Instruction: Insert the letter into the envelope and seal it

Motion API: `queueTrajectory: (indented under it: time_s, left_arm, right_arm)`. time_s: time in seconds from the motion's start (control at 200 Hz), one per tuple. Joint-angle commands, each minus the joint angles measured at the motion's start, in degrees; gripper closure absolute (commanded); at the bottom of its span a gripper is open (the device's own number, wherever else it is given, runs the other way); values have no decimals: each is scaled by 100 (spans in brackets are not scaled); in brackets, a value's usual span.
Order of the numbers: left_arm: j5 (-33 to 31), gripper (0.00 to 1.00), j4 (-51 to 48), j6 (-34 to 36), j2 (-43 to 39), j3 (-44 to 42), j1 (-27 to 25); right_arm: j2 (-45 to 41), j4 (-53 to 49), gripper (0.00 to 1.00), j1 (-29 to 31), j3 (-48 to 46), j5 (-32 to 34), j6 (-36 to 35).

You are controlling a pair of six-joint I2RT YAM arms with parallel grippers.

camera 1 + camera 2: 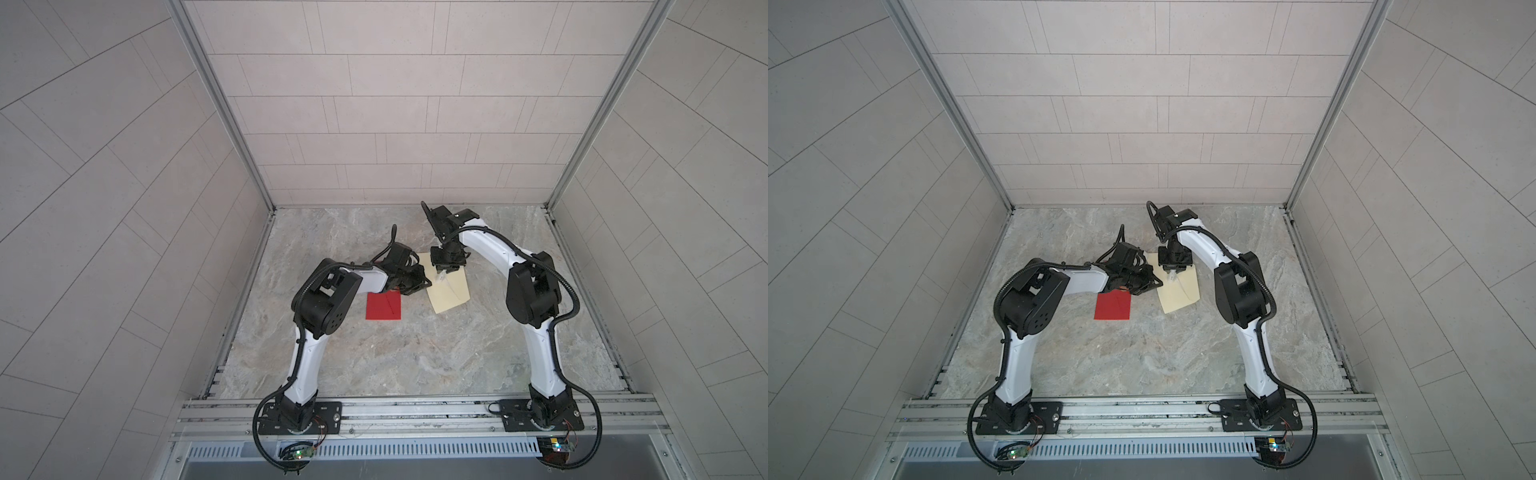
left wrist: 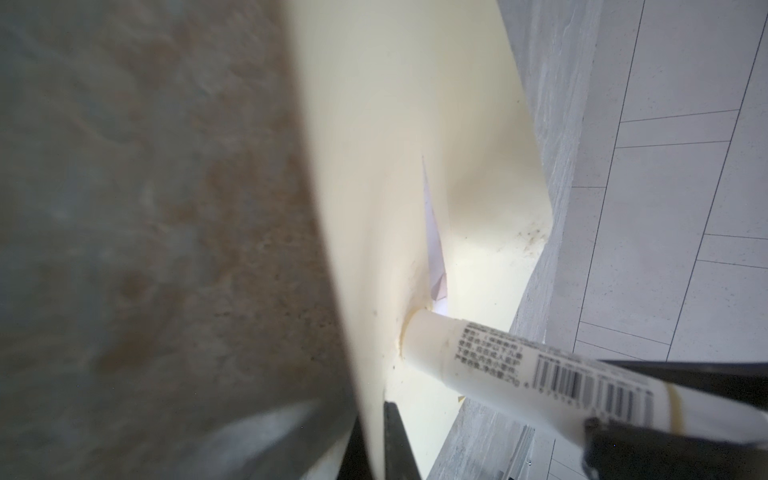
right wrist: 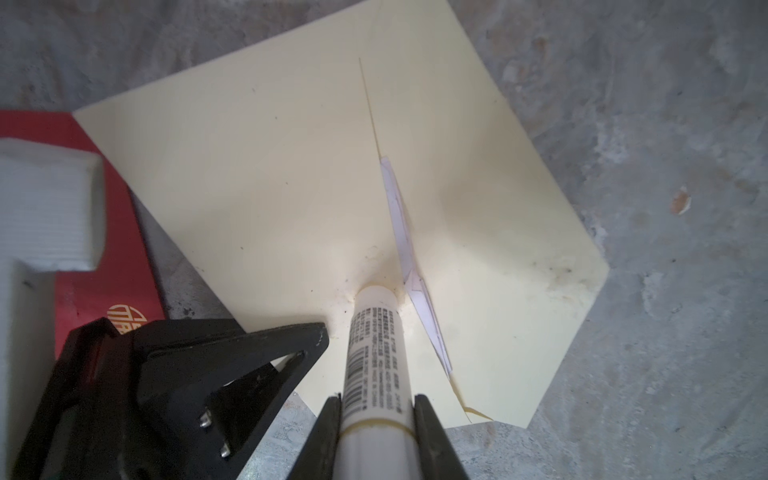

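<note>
Down on the grey marbled stone tabletop (image 1: 395,365), toward the back and between my two arms, lies the cream paper envelope (image 1: 451,293). Close beside it, flat on the table with a strip of bare stone between them, is a red rectangular paper packet (image 1: 383,307) with a gold emblem on it; one end of it is tucked under my left wrist. My left gripper (image 1: 424,284) is clenched tight on the envelope edge that faces the red packet. My right gripper (image 3: 376,405) is squeezing a white cylindrical glue stick (image 3: 376,345) with a barcode label, tip pressed onto the envelope right next to the flap seam. As for the white paper letter (image 3: 405,249), it's inside the envelope, with only a thin sliver peeking out along that seam.
</note>
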Motion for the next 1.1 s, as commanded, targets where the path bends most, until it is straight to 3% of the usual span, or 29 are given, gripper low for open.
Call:
queueTrajectory:
  time_s: [0.0, 0.205, 0.55, 0.861, 1.096]
  left_arm:
    - [294, 100, -246, 84, -64, -34, -142]
    - [264, 100, -327, 122, -53, -49, -141]
    - [190, 100, -500, 192, -53, 11, -142]
    - [176, 100, -520, 203, -29, 19, -140]
    - [198, 100, -501, 171, -39, -3, -160]
  right_arm:
    - [-329, 561, 100, -19, -66, -160, -63]
    - [-582, 390, 100, -47, -175, -614, -283]
    - [-869, -30, 100, -37, -724, 81, -456]
    - [-872, 247, 100, -28, -1103, -438, -486]
    - [-628, 332, 100, 50, -985, -252, -425]
